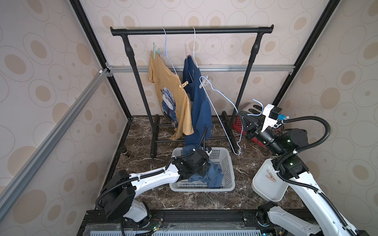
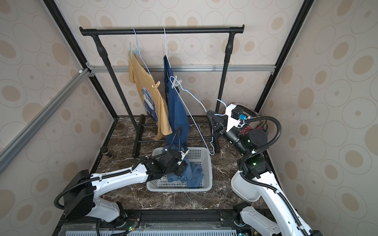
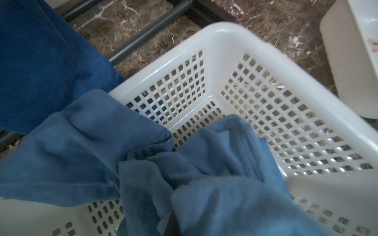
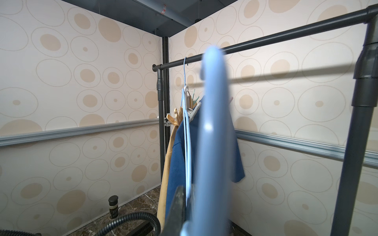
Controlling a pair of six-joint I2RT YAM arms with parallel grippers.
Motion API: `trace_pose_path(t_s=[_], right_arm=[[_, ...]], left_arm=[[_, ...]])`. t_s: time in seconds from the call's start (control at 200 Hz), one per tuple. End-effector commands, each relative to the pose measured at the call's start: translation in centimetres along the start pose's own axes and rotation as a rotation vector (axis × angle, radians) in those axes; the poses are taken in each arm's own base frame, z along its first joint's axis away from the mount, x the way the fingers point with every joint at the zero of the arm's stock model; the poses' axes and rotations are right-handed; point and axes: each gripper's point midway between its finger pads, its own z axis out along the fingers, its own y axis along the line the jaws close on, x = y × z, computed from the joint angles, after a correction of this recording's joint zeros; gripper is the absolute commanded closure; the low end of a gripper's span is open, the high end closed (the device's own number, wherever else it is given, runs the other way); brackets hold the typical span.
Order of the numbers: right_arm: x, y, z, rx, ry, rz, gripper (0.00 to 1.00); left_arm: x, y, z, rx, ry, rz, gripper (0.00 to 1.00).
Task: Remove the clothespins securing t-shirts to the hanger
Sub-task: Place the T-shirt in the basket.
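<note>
Left pincer (image 1: pixel 201 173) clamps the medium-blue t-shirt (image 1: pixel 213 176) heaped in the white perforated basket (image 1: pixel 229 163); right pincer (image 1: pixel 247 125) grips the steeply slanted light-blue wire hanger (image 4: pixel 212 132).

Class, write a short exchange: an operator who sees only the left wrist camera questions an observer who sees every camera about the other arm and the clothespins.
Operator: I see only a blue t-shirt in the basket. What is the right gripper doing?
Observer: Its jaws are shut on a bare light-blue hanger, off the rail.
Operator: Is any shirt pinned up there?
Observer: Yes, the yellow t-shirt has a teal clothespin at its upper end and a yellow clothespin lower down.
</note>
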Motion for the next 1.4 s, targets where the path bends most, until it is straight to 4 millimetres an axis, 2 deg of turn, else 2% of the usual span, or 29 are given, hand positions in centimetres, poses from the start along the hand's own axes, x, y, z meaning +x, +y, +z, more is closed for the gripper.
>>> trace_pose_path(t_s=[0.0, 0.115, 0.285, 0.406, 0.566, 0.671, 0.841, 0.966, 1.162, 1.312, 1.392], right_arm=[[0.0, 0.1, -0.8, 0.013, 0.004, -0.026, 1.00], [0.8, -0.1, -1.4, 0.031, 0.028, -0.029, 1.00], [2.5, -0.2, -1.8, 0.034, 0.068, -0.011, 1.00], [3.3, -0.1, -2.1, 0.033, 0.094, -0.012, 1.00], [4.3, 0.0, -2.7, 0.034, 0.121, 0.001, 1.00], [5.0, 0.2, -3.3, 0.037, 0.133, 0.008, 1.00], [6.4, 0.4, -4.3, 0.039, 0.165, 0.023, 1.00], [7.4, 0.6, -5.3, 0.048, 0.184, 0.033, 1.00], [8.5, 0.9, -6.7, 0.065, 0.204, 0.043, 1.00], [8.7, 0.9, -7.3, 0.075, 0.221, 0.020, 1.00], [8.6, 1.0, -7.4, 0.072, 0.239, -0.001, 1.00]], left_arm=[[-0.5, -0.1, 0.6, 0.017, -0.001, -0.021, 0.92], [-0.1, -0.1, 1.1, 0.019, 0.032, -0.015, 0.80], [0.4, -0.1, 1.1, 0.024, 0.054, 0.001, 0.52], [-0.3, -0.1, 0.1, 0.032, 0.026, 0.005, 0.27], [-0.9, 1.0, -2.3, -0.006, 0.010, 0.025, 0.14], [-0.8, 1.7, -3.8, -0.030, 0.016, 0.035, 0.12], [-1.9, 3.1, -6.6, -0.087, -0.005, 0.024, 0.10], [-2.5, 4.7, -7.6, -0.161, -0.017, 0.008, 0.08], [-3.0, 6.7, -6.1, -0.126, 0.007, -0.151, 0.12], [-2.8, 8.0, -4.6, -0.128, 0.082, -0.170, 0.12], [-1.6, 6.9, -3.6, -0.060, 0.136, -0.119, 0.08]])
